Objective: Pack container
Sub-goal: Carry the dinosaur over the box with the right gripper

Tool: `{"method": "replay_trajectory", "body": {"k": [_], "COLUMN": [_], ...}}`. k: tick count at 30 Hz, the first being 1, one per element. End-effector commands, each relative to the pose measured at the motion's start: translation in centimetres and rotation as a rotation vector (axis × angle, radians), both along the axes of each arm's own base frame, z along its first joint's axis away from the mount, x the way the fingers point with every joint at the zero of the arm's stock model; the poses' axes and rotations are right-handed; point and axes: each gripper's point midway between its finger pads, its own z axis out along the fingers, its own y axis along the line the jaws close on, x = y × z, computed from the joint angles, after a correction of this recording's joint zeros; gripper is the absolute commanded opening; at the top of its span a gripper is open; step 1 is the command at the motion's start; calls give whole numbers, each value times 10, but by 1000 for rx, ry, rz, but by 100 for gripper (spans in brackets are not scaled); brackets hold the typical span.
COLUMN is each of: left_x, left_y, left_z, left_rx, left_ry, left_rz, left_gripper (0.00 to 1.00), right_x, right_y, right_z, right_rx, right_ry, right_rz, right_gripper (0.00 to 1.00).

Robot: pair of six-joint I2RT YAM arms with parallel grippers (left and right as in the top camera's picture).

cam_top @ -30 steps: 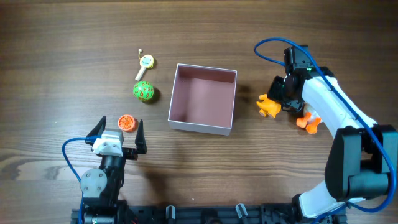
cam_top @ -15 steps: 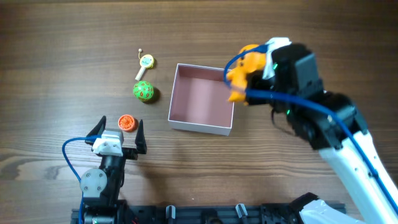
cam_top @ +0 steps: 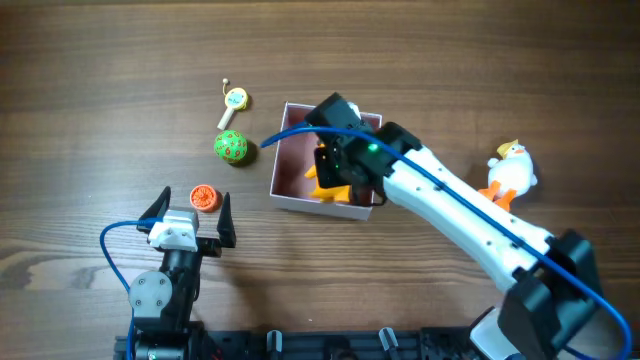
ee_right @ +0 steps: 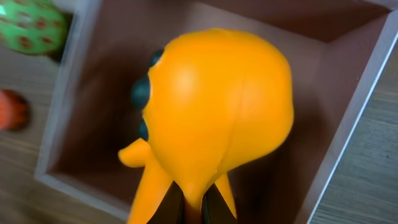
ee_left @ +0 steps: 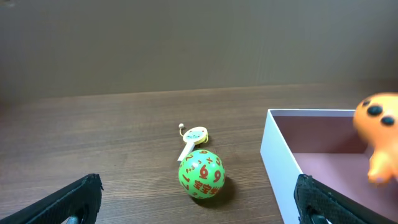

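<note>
**Right arm out over mid-desk, left arm low at the near edge**

The right arm (cam_top: 460, 215) rises from the near right corner and reaches diagonally toward the desk's middle. The right gripper (cam_top: 335, 172) points down, its fingers pinched on an orange toy (ee_right: 211, 106). The left arm (cam_top: 160, 292) sits folded at the near edge, left of centre. The left gripper (cam_top: 190, 210) faces the far edge, jaws spread wide.

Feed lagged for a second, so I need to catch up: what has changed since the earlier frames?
The right gripper lifted the orange toy off the table right of the container and swung it left; it now holds it over the pink inside. The green ball, orange disc, keychain, left arm and apparently the duck stayed put.
</note>
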Motion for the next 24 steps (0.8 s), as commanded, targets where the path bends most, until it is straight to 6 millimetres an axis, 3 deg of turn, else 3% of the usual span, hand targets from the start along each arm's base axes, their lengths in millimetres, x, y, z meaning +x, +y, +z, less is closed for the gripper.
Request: {"method": "replay_trajectory", "body": {"k": [1,14,24], "left_x": [0,0,0], "left_y": [-1,-1,-1], "left_z": [-2,-2,-2], "left_rx": [20,20,20], "left_ry": [-2,-2,-2], "left_rz": [-4,-4,-4], "left_gripper": [100,100,100], "right_x": [4,-13,0], "right_y": [-16,-34,-50], "right_z": [-2,-9,-3], "right_rx": [-83,-215,-344], "right_ry": [-28,27,-50], "right_rz": [-38,120,178], "right_gripper": [4,5,5]}}
